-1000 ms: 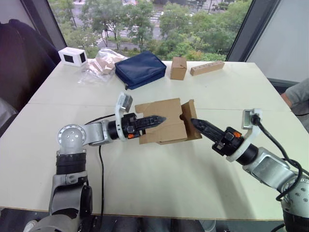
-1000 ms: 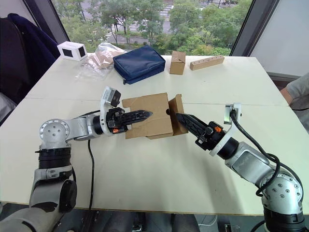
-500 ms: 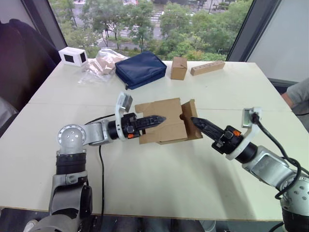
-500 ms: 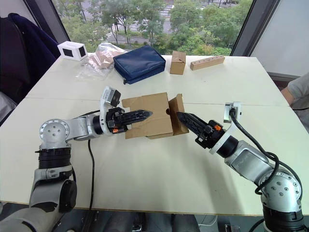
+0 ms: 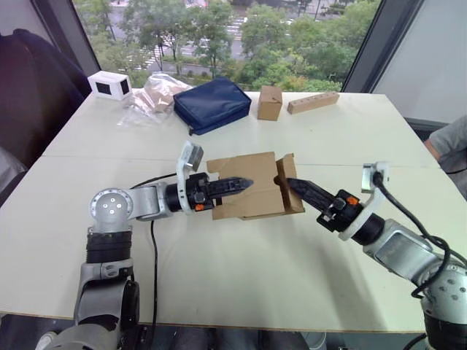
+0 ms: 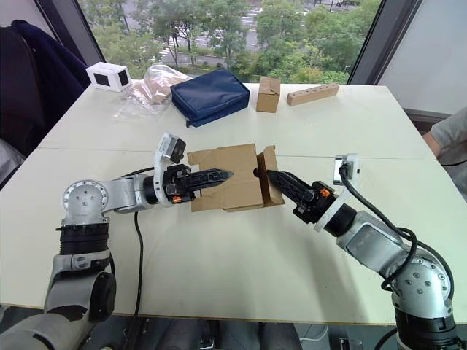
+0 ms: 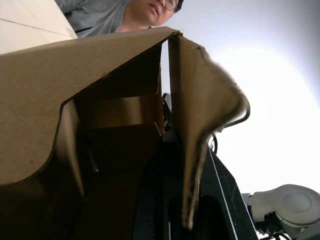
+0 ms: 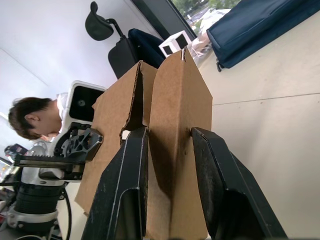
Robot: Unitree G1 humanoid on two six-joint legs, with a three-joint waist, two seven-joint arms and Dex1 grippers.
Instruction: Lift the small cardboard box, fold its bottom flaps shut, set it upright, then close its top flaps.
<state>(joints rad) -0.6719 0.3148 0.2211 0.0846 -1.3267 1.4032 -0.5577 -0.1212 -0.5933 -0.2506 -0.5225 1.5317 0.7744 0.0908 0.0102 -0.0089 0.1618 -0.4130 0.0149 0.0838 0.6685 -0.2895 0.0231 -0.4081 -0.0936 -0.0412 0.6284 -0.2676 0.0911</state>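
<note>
Over the pale desk (image 5: 241,284), my left gripper (image 5: 244,183) clamped the small cardboard box (image 5: 252,195) mid-desk; my right gripper (image 5: 286,181) had its jaws apart, straddling a flap (image 8: 177,130).

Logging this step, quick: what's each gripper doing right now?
Left gripper: shut on the small cardboard box.
Right gripper: open, fingers straddling one box flap.

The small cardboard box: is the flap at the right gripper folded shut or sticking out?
Sticking out: the small cardboard box has a flap standing away from its body, between the right gripper's fingers.
</note>
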